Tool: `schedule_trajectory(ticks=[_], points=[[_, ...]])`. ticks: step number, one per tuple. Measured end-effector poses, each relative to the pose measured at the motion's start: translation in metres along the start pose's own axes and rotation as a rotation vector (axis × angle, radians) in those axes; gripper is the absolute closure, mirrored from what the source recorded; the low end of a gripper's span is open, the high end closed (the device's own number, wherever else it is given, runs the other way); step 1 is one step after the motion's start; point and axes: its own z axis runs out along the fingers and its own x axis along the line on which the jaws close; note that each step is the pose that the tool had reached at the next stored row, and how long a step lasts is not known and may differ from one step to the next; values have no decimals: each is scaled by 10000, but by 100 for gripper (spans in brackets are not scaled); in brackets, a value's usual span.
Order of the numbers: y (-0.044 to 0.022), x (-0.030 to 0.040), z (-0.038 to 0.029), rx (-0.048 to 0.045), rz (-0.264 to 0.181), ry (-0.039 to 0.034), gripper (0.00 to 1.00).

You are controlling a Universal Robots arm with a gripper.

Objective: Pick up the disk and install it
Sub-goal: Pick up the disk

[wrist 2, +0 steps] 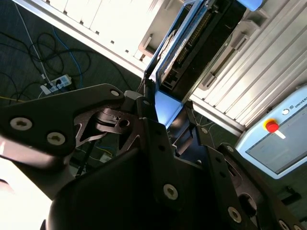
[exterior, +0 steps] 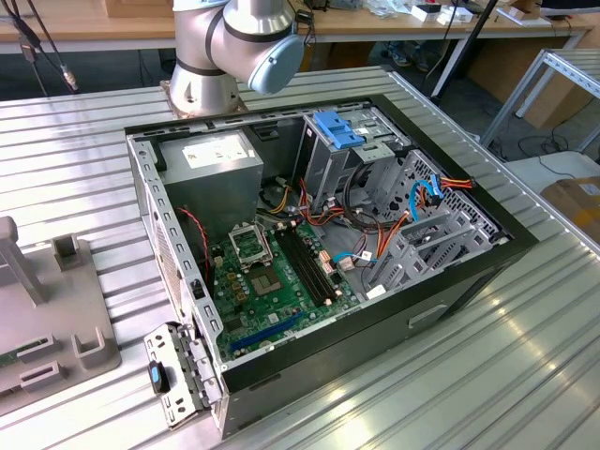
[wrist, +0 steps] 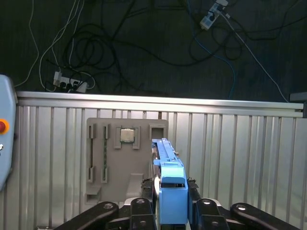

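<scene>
The gripper [wrist: 171,203] is closed on the disk [wrist: 168,163], its dark fingers [wrist: 204,206] pressing on both sides of the drive's blue frame. In the first wrist view the disk stands edge-on, raised over the grey fixture plate [wrist: 115,167] near one edge, just beside the plate's seated processor chip [wrist: 127,135]. A teach pendant [wrist: 4,143] lies apart from the plate on the ribbed metal table [wrist: 240,158]. In the second wrist view the disk [wrist 2: 192,43] juts out from the clamped jaws. In the exterior view the open computer case [exterior: 319,244] sits at the fixture plate's [exterior: 56,319] side, toward the exterior view's right.
</scene>
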Motion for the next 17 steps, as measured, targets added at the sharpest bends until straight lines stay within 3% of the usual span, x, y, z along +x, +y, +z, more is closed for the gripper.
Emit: schedule_trajectory(ticks=[17], points=[[-159, 7, 2, -1, -1, 0, 64]])
